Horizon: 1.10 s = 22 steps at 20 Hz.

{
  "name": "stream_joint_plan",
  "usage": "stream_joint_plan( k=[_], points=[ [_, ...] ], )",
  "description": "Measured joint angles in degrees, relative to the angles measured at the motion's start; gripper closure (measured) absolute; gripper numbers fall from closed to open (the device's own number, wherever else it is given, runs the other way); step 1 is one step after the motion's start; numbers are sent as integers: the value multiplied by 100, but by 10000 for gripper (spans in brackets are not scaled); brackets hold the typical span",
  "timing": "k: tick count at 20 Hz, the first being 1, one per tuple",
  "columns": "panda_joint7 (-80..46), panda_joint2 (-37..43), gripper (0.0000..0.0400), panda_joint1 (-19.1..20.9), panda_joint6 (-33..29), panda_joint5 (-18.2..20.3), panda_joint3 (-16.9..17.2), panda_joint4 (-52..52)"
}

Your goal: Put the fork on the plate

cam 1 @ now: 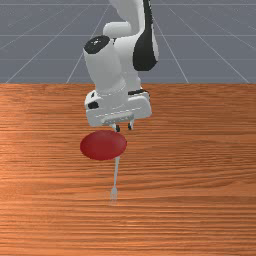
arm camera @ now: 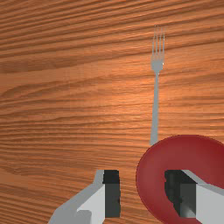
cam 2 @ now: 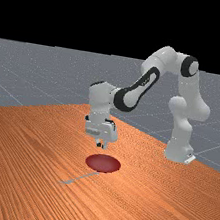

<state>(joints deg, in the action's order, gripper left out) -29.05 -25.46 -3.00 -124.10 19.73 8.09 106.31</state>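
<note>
Hanging wide and empty above the table, the jaws have the red plate nearest, low down and off to one side of their midline; beyond its rim lies the fork, flat on the table, ahead of the jaws on the side away from the arm's base; its handle points back toward them, the end right at the plate's rim, the tines farthest off; its long axis runs across their closing line, so the coming move probably needs reach and lowering, little turn.
</note>
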Motion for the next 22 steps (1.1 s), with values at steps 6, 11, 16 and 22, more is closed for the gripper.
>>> stream_joint_plan(
  k=[6, 11, 16, 22],
  points=[
    [-247, -2139, 12, 209, 220, 36, -30, -2081],
    [-395, -3037, 125, 275, 147, -108, 86, -2795],
    [-583, -3121, 225, 135, 39, -360, 254, -2860],
    [-708, -3099, 306, 39, -58, -439, 328, -2798]
  ],
)
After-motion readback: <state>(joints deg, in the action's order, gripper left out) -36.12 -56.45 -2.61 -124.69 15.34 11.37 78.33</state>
